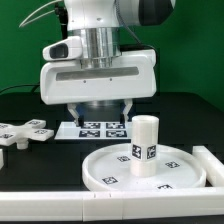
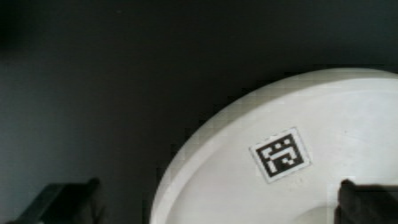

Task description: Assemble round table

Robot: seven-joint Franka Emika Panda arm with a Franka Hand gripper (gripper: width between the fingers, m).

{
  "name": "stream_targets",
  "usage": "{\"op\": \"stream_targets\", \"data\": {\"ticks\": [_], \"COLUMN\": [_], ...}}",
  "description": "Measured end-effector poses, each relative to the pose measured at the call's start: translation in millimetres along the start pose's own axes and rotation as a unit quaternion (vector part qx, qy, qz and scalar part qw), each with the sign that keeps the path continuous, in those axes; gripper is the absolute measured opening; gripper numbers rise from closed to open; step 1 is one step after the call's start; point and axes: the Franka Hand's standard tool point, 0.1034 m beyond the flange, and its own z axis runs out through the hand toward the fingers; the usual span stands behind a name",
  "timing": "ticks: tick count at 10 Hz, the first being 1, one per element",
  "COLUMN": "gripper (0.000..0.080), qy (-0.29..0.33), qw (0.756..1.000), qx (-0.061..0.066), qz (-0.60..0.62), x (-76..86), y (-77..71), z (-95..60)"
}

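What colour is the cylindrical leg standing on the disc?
The leg is white, with a black-and-white square tag; clearest in the exterior view.

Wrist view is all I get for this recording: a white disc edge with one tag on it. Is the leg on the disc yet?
Observer: Yes. The leg stands upright near the middle of the round disc. I cannot tell whether it is screwed tight.
Operator: Where is the foot piece?
Observer: The cross-shaped foot piece lies flat on the table, toward the exterior view's left, apart from the disc.
Operator: Is the pincer near the leg?
Observer: The pincer hangs open and empty, off to the exterior view's left of the leg, not touching it.
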Motion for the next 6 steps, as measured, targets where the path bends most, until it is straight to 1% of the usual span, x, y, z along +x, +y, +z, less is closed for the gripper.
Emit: {"op": "stream_targets", "data": {"ticks": [1, 2, 3, 4, 5, 6], "gripper": [0.0649, 0.0649, 0.0649, 0.0649, 0.0649, 0.0649], "qy": [-0.009, -0.033, -0.035, -0.039, -0.047, -0.042], "qw": [1.0, 0.998, 0.995, 0.993, 0.992, 0.992], "qx": [-0.001, -0.006, -0.011, -0.011, -0.003, -0.003], "qz": [-0.026, -0.061, -0.092, -0.11, -0.116, -0.123], "x": [-6.4, -23.6, -27.9, -31.7, -32.0, -23.8], "y": [5.9, 24.8, 56.1, 83.3, 106.1, 119.1], "z": [0.4, -0.2, -5.3, -9.8, -15.8, -22.9]}}
